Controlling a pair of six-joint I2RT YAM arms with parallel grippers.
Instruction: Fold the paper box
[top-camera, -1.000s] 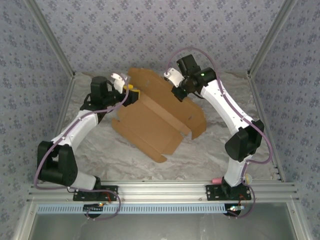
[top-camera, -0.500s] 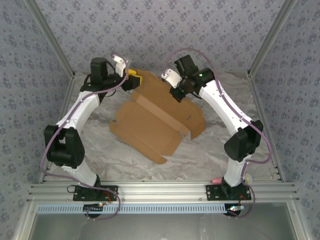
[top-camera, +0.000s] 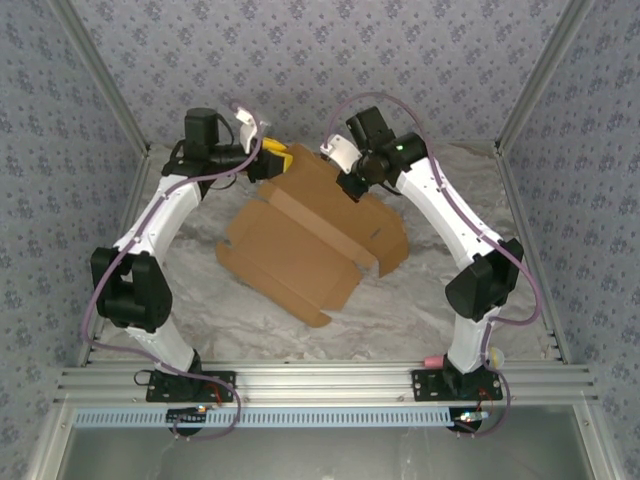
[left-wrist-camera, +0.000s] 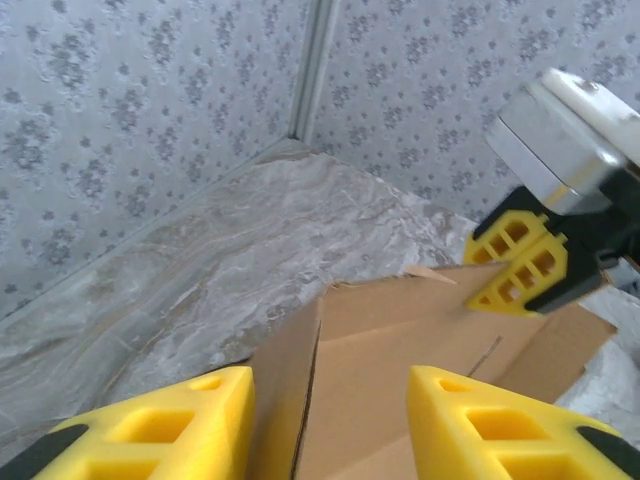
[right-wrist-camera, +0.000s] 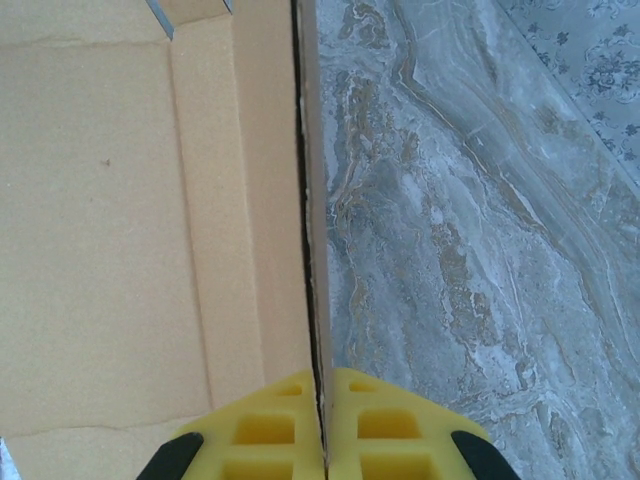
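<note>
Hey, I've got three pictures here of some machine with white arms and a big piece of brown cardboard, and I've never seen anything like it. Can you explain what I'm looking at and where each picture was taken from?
These are two robot arms bolted side by side at the near edge of a table. The wide picture comes from a fixed camera above and behind them. The other two come from a small camera on each wrist, so the yellow shapes at the bottom of those are that arm's own fingers. On the marbled surface lies the paper box, not yet folded up: a brown cardboard sheet with flaps. The right claw is shut on the raised edge of one flap. The left claw is open, pointed at the sheet's far edge, with cardboard showing in the gap between its fingers.
</note>
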